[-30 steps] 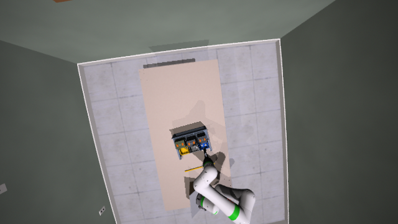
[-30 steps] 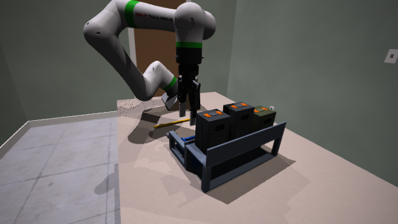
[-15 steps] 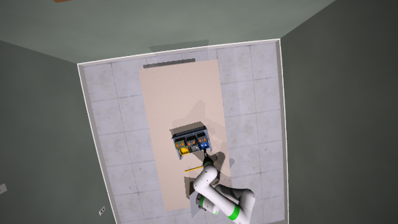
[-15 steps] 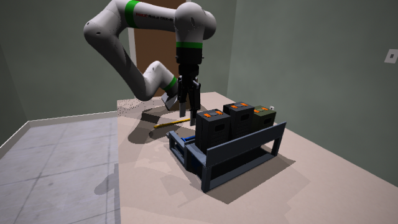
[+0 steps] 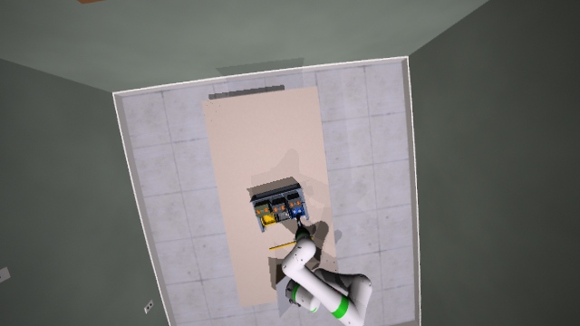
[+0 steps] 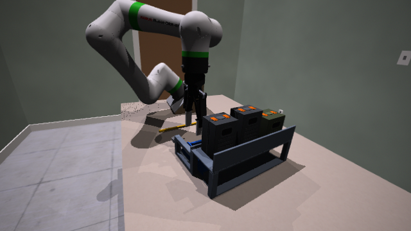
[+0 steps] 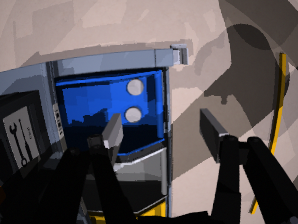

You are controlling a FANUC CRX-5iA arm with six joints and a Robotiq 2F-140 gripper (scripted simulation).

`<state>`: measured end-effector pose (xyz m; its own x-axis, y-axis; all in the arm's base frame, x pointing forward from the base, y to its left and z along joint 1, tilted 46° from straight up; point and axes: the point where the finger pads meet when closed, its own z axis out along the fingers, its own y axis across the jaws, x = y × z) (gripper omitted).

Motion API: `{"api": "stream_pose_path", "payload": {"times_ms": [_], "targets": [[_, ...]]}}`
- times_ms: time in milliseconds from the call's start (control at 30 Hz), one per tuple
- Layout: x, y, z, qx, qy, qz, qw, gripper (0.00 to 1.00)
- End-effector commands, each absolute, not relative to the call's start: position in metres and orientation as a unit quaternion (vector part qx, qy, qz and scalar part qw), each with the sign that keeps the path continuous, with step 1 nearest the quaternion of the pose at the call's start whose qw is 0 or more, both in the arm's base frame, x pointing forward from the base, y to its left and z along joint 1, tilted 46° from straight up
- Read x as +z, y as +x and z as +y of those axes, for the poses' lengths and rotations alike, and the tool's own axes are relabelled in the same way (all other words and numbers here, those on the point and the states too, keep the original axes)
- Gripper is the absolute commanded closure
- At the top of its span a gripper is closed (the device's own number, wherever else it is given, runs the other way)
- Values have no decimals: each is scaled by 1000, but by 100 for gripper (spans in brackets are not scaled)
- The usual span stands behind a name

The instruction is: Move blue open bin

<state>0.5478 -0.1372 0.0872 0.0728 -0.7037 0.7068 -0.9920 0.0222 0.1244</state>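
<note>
The blue open bin (image 7: 93,103) (image 5: 296,212) (image 6: 195,143) sits in the end slot of the grey-blue shelf (image 7: 107,64) (image 6: 253,147) (image 5: 272,186), level, its open front facing out. Two white round parts (image 7: 135,87) lie in it. My gripper (image 7: 161,122) (image 6: 193,126) (image 5: 299,222) is open and points down at the bin's front. In the wrist view one finger is over the bin's inside and the other is outside the shelf's end post, over the table (image 6: 321,199). Nothing is held between the fingers.
A yellow bin (image 5: 268,219) and a grey bin (image 5: 281,216) stand beside the blue one on the shelf. Two dark boxes (image 6: 221,131) (image 6: 250,120) and a green one (image 6: 273,120) stand behind. A thin yellow rod (image 6: 174,128) (image 5: 282,245) (image 7: 280,96) lies on the table near the arm.
</note>
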Motion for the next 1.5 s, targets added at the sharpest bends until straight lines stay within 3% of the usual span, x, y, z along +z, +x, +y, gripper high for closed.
{"api": "stream_pose_path", "payload": {"times_ms": [0, 1467], "targets": [[84, 548, -141, 229, 661, -641, 315, 43], [53, 542, -172, 229, 661, -641, 315, 43]]}}
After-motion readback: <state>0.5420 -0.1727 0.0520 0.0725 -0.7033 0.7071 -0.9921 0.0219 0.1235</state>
